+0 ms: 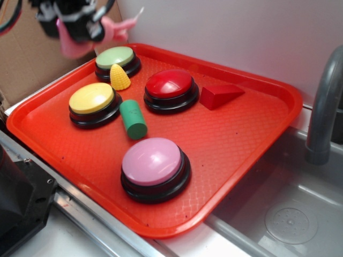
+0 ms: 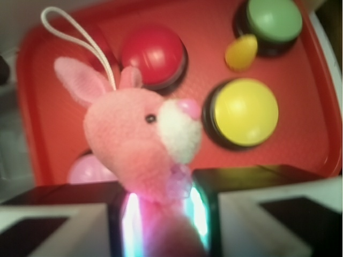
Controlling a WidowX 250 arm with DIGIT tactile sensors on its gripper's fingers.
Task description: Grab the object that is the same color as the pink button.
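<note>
My gripper (image 2: 163,214) is shut on the pink plush bunny (image 2: 142,142), squeezing its body between both fingers. The bunny's head, white face patch and white loop cord stick out past the fingertips. In the exterior view the gripper (image 1: 75,24) hangs blurred at the top left, above the tray's far corner, with the bunny (image 1: 115,29) lifted off the tray. The pink button (image 1: 153,163) with its pale pink dome and black base sits near the tray's front edge; part of it shows behind the bunny (image 2: 88,168) in the wrist view.
The red tray (image 1: 241,139) also holds a red button (image 1: 170,88), yellow button (image 1: 94,101), green button (image 1: 117,60), green cylinder (image 1: 133,119), yellow corn toy (image 1: 119,77) and red wedge (image 1: 220,95). A grey faucet (image 1: 327,107) and sink stand at the right.
</note>
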